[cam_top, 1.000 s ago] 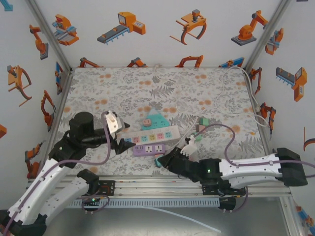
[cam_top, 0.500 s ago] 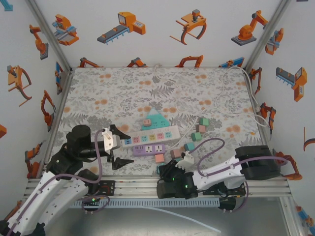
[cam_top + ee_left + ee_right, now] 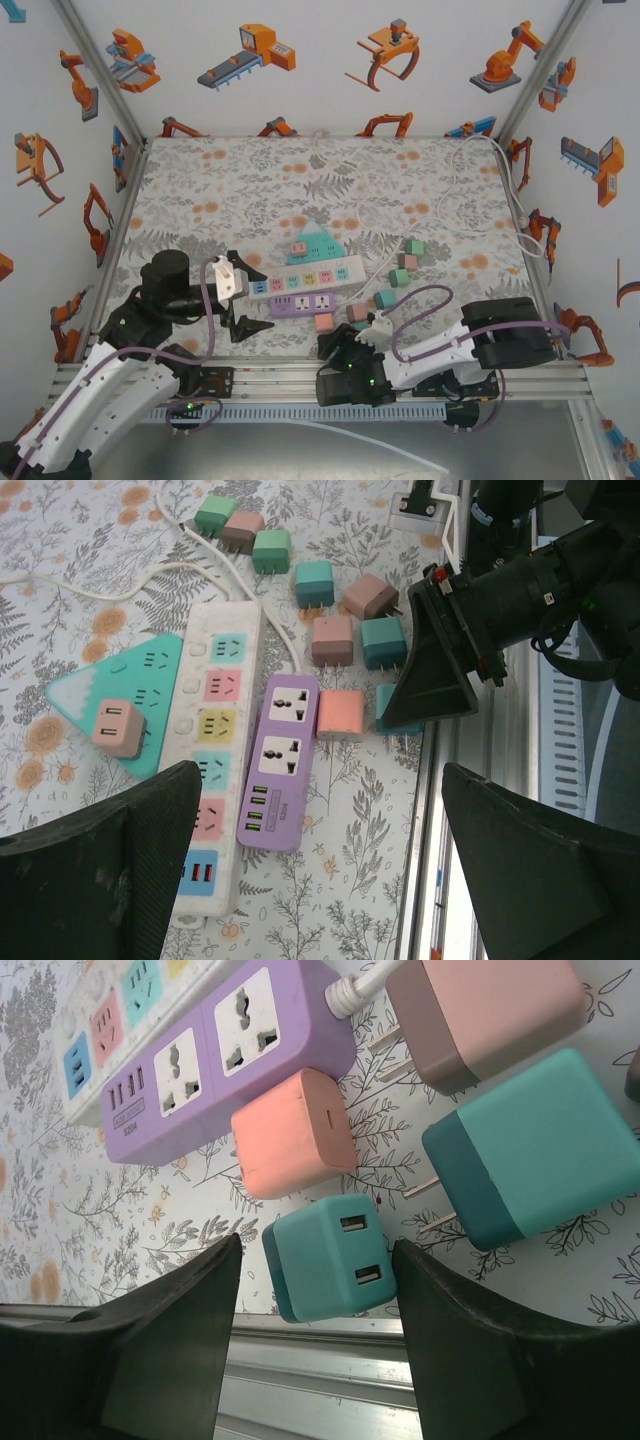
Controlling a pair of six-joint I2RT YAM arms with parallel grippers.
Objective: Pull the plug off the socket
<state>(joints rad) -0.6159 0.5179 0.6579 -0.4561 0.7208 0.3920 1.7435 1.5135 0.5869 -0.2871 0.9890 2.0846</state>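
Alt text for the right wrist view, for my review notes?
A teal USB charger lies on the floral table between the parted fingers of the right claw. Beyond it, a salmon plug lies loose beside a purple power strip.

Plugs point(image 3: 368, 595) crowd beside purple strip point(image 3: 282, 760) (tight), far mat point(image 3: 300, 170) open

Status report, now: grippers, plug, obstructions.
Left gripper open, empty. Right gripper open astride teal two-port charger plug, unplugged, lying on floral mat. Peach cube plug close beside it. Pink plug sits in teal triangular socket.

The brown plug point(image 3: 480, 1010) and white power strip point(image 3: 105, 1025) are cut off above.
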